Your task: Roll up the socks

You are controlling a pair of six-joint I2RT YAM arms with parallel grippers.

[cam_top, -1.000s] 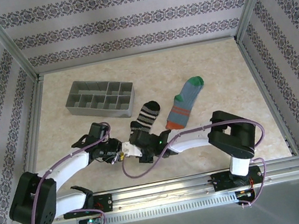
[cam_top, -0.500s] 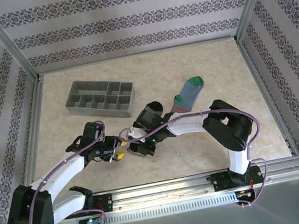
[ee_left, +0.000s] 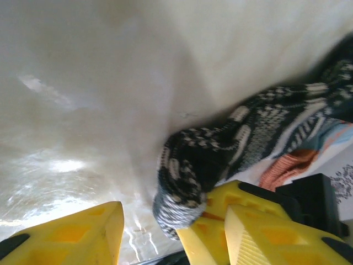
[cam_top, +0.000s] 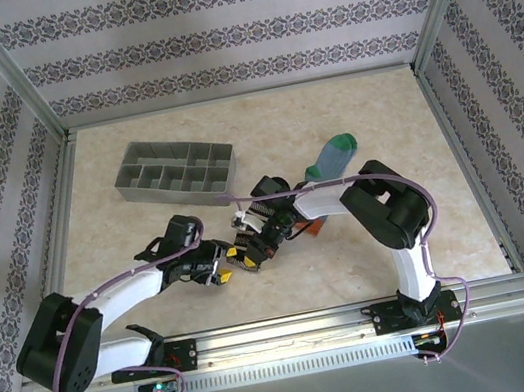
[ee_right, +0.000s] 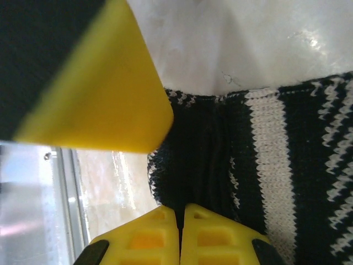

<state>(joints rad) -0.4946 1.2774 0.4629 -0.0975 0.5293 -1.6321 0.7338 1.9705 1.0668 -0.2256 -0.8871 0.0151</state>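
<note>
At ten o'clock on the surface (cam_top: 380, 114): a grey compartment tray (cam_top: 177, 175), lying flat, well apart from both socks.

From the seven o'clock corner, the left arm (cam_top: 126, 286), stretched low toward the middle and ending near six o'clock. Left jaws open, gripping nothing. In the left wrist view, one yellow finger (ee_left: 71, 232) at seven o'clock and the other (ee_left: 276, 237) at five o'clock. In the gap between them, the bunched end of the striped sock (ee_left: 231, 143), much nearer the five o'clock finger. Hard to tell whether touching it or not.

Just to the right, close to the middle of the surface, right jaws closed tight on a fold of that same striped sock (cam_top: 259, 207). In the right wrist view, two yellow fingers (ee_right: 143, 243) pressed together at six o'clock, with black-and-white knit pinched into the seam between them. Rest of the sock (ee_right: 276, 165) spreading away toward three and four o'clock. At ten o'clock there, one more yellow finger (ee_right: 99, 88), just beside the sock's edge.

Further right, toward two o'clock of the striped sock, the blue-grey sock (cam_top: 333, 155): green toe flat on the surface, lower part hidden under the right arm (cam_top: 392, 214). Orange cuff (ee_left: 287, 168) seen from the left wrist, lying just beside the striped knit at four o'clock of that picture.
</note>
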